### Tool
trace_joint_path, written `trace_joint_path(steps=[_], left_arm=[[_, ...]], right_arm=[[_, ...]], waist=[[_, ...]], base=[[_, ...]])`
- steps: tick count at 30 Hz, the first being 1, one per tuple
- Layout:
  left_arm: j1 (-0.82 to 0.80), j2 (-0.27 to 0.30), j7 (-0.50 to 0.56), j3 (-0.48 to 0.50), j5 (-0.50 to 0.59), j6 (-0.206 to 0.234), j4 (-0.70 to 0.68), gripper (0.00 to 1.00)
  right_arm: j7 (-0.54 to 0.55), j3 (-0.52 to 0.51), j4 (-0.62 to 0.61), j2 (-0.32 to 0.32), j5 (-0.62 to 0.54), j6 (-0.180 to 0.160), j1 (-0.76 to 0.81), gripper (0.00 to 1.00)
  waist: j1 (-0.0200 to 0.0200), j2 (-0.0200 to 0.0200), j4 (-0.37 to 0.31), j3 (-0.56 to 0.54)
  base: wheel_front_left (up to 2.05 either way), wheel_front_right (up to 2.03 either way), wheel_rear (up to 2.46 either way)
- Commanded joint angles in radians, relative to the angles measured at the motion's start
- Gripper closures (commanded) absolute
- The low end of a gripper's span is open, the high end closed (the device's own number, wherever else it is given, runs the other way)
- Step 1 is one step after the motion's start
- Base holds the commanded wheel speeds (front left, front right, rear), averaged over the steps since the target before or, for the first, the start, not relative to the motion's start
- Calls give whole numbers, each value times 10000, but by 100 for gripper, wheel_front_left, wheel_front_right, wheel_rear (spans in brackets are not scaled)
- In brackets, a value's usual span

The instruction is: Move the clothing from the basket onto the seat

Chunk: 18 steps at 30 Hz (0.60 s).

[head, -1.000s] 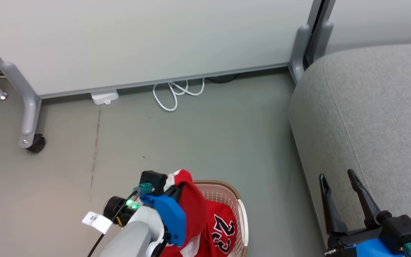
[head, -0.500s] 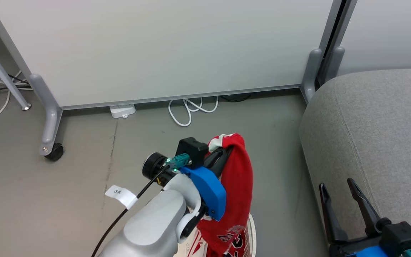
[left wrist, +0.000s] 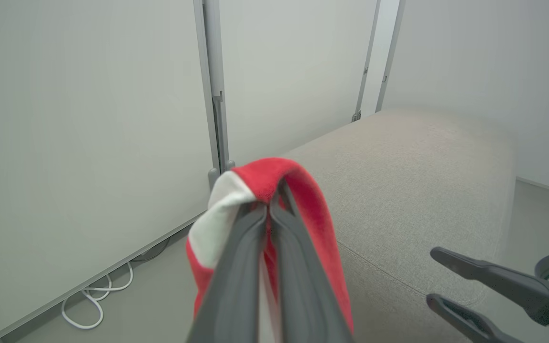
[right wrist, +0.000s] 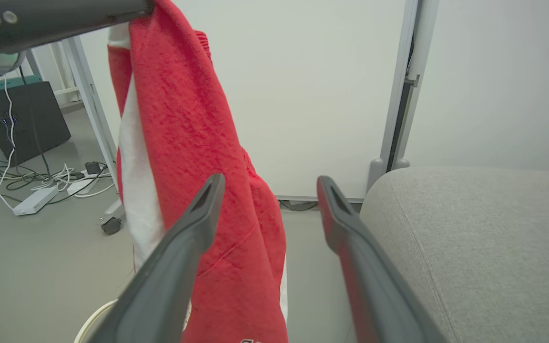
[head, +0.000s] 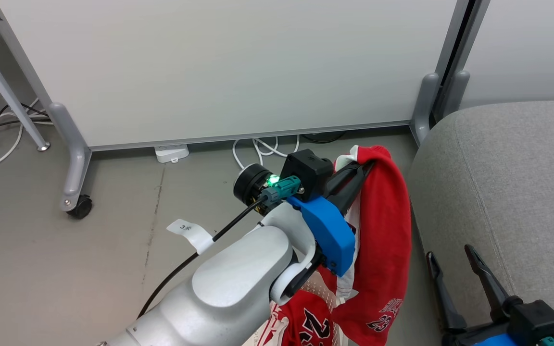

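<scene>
Since a second ago the left gripper (head: 367,167) has risen out of the basket and swung toward the couch, taking the red jersey with it. The head camera has shifted too, so the wall panel and cable sit lower in that view. The gripper's two dark fingers (left wrist: 248,238) are pressed together on a bunched fold of the red jersey (head: 387,216), right at its white-trimmed edge. The rest of the garment hangs straight down from that pinch, with white lettering showing near its lower end. Under the pale forearm, another jersey (head: 311,323) with a black-and-white number lies at the bottom edge of the head view. The cream perforated patch above it is probably the basket (head: 327,290), though the arm hides most of it. The grey couch (head: 498,168) stands just beside the hanging jersey, on the robot's right, with nothing lying on the part that shows. The right gripper (head: 450,252) hovers low over the couch's front edge, its fingers spread wide apart and holding nothing. Behind everything stands a white panel (head: 233,67) on grey wheeled legs. A white cable (head: 262,149) is looped on the floor (head: 113,250) at the panel's foot.
</scene>
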Motion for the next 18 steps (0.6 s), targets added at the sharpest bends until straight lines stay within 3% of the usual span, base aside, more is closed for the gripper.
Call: trace_joint_path(steps=[1, 18], left_arm=[[-195, -1, -99, -140, -173, 137, -109, 100], [-981, -3, -872, -1479, -1625, 745, -94, 100]], right_arm=[[50, 28, -68, -24, -104, 5, 136, 0], [620, 509, 196, -23, -343, 5, -634, 0]], waist=[[0, -1, 0, -7], [0, -1, 6, 289]], base=[[0, 0, 0], [0, 0, 0]])
